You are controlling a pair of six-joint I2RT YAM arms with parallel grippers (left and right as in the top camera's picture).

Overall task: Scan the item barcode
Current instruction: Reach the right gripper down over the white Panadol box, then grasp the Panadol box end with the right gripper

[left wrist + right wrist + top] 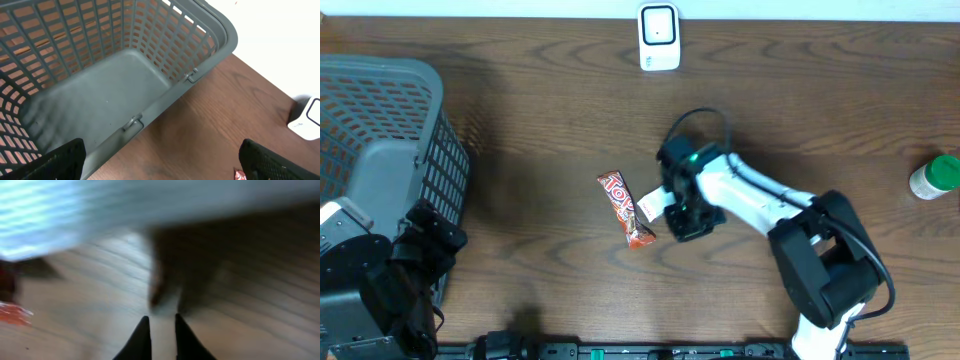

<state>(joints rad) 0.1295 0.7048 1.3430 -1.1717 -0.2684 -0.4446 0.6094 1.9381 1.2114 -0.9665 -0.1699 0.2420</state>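
Observation:
A red-orange candy bar (625, 208) lies flat on the wooden table at its middle. A small white tab (650, 205) shows between its right end and my right gripper (678, 218), which hovers just right of the bar. The right wrist view is blurred: the right gripper (161, 318) has its fingers almost together with a thin pale strip between them, and an orange smear of the bar (15, 314) sits far left. The white scanner (658, 37) stands at the table's far edge. My left gripper (161, 160) is wide open beside the basket, holding nothing.
A grey mesh basket (390, 130) fills the left side, its rim (200, 75) in front of the left wrist. A green-capped bottle (938, 177) stands at the right edge. The scanner (306, 120) and the bar's tip (239, 175) show at the right of the left wrist view.

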